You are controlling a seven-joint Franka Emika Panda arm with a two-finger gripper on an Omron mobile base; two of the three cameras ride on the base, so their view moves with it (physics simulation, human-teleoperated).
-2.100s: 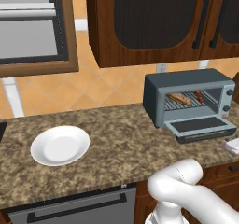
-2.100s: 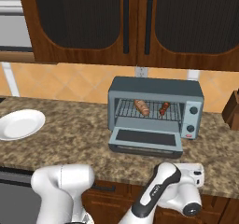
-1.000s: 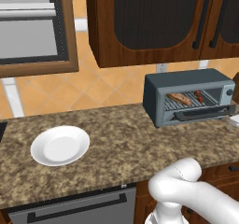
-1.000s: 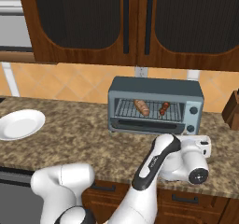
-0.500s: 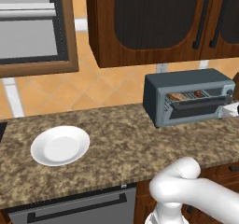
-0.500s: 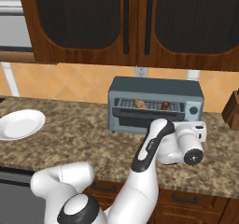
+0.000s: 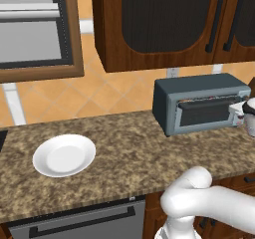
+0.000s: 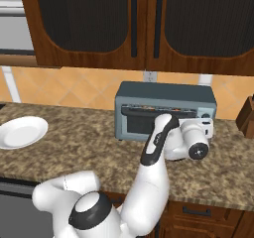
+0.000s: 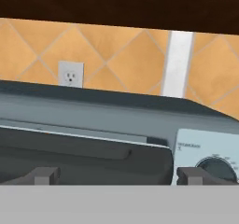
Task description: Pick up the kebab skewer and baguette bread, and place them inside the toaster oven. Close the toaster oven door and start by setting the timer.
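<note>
The blue-grey toaster oven stands at the back of the counter. Its dark glass door is raised almost upright, with a thin gap along the top edge. The long bar handle runs across the hand view. My gripper is open, fingertips spread wide just below the handle, close against the door front. My hand sits by the oven's right panel, near a knob. The kebab skewer and baguette bread are hidden behind the door.
A white plate lies on the granite counter to the left. Dark wood cabinets hang above the oven. A wall outlet is behind it. A wood block stands at the far right.
The oven door has swung up from lying flat open to nearly upright. My hand rose with it along the oven front. The food went out of sight behind the glass.
</note>
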